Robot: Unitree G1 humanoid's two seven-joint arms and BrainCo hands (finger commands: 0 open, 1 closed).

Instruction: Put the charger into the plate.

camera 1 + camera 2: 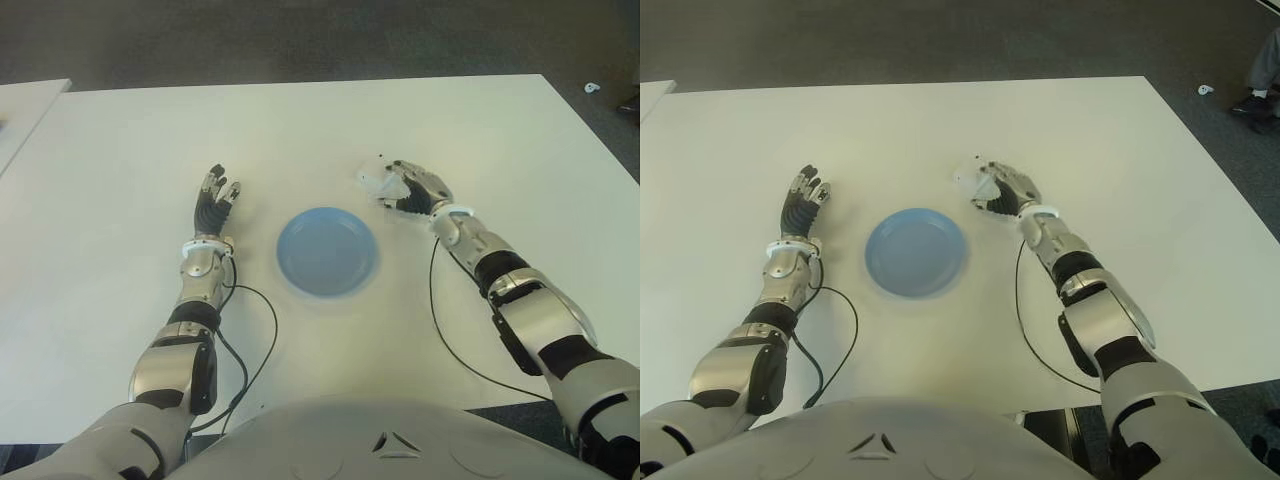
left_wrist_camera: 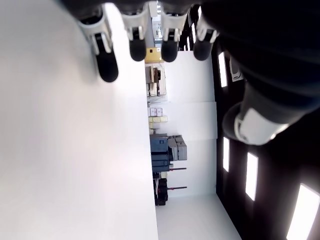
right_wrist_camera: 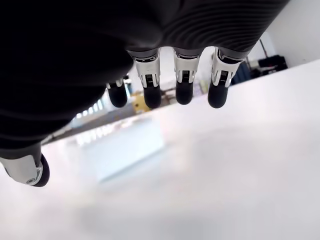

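Showing one charger (image 1: 378,182), one plate (image 1: 327,251), two hands

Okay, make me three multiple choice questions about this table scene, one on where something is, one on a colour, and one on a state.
1. Where does the charger show?
A. In the plate
B. At the right hand's fingertips, to the right of the plate
C. Beside the left hand

2. What colour is the plate?
A. Blue
B. Red
C. Green

3. What does the plate hold?
A. The charger
B. A cable
C. Nothing

Answers:
1. B: the white charger shows at the fingertips of the right hand, apart from the plate; whether the fingers grip it cannot be told.
2. A: the round plate reads light blue against the white table.
3. C: its inside is bare in both eye views, so the charger is not yet in it. The left hand shows to the left of the plate, holding nothing.
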